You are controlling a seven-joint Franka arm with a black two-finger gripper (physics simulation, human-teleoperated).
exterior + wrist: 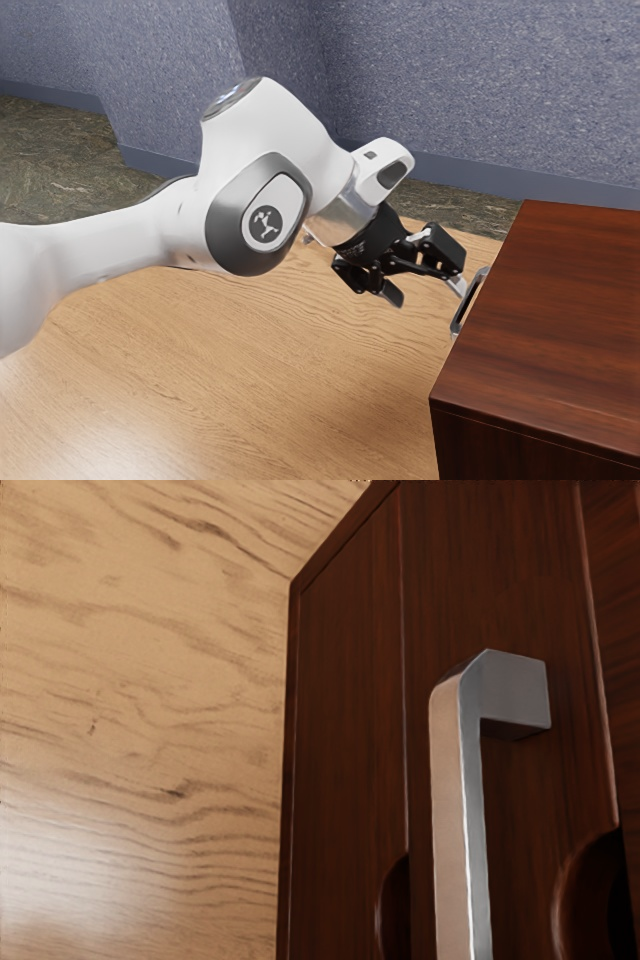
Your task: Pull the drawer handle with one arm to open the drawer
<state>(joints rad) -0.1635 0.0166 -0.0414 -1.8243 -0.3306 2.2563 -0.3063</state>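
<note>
A dark brown wooden cabinet (560,320) stands on the table at the exterior view's right. Its drawer front (340,780) faces the arm and looks flush with the cabinet body. A silver bar handle (468,297) juts out from that front; in the wrist view the handle (460,810) runs down the picture from its top bracket. My black gripper (458,287) is right at the handle and open. Its two dark fingertips (393,910) are both still on the arm's side of the bar, not around it.
The light wooden table top (250,380) stretches under the arm toward the exterior view's left. Blue-grey walls (480,70) with a baseboard stand behind. The arm's white elbow (260,200) hangs over the table's middle.
</note>
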